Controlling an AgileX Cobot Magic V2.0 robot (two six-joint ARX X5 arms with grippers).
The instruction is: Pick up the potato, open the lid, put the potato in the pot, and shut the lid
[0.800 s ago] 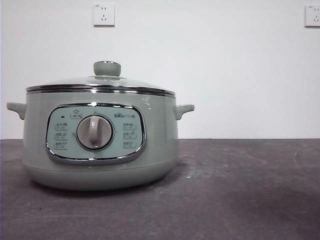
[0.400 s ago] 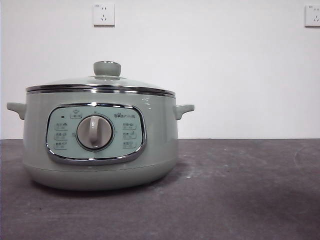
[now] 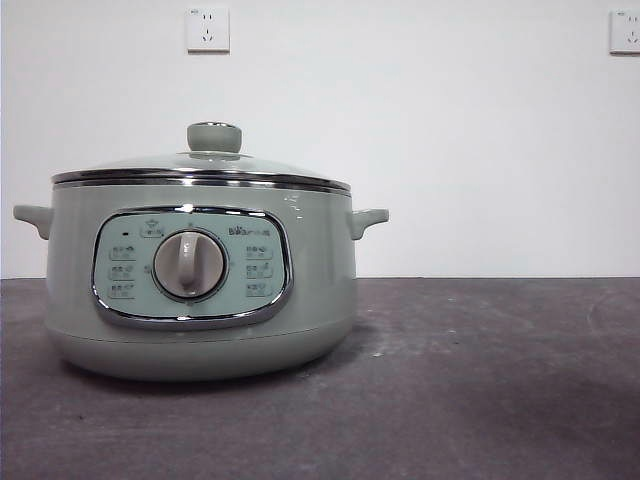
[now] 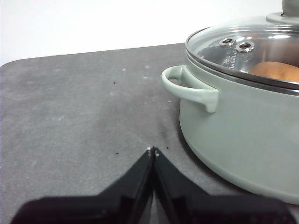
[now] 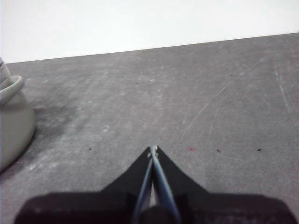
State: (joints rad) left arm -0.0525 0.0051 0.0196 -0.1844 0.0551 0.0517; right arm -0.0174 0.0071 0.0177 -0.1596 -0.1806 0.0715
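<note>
Both hands are pinched closed and empty: left hand low beside the pot, right hand over bare bench. Lid sits on the pot; potato lies inside, seen through the glass.

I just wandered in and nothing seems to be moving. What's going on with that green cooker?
Nothing is being handled right now. The pot sits on the dark table with the lid on it. Through the glass, the left wrist view shows the potato inside. The left gripper is shut beside the pot, touching nothing, and the right gripper is shut over bare table. The job looks finished.
</note>
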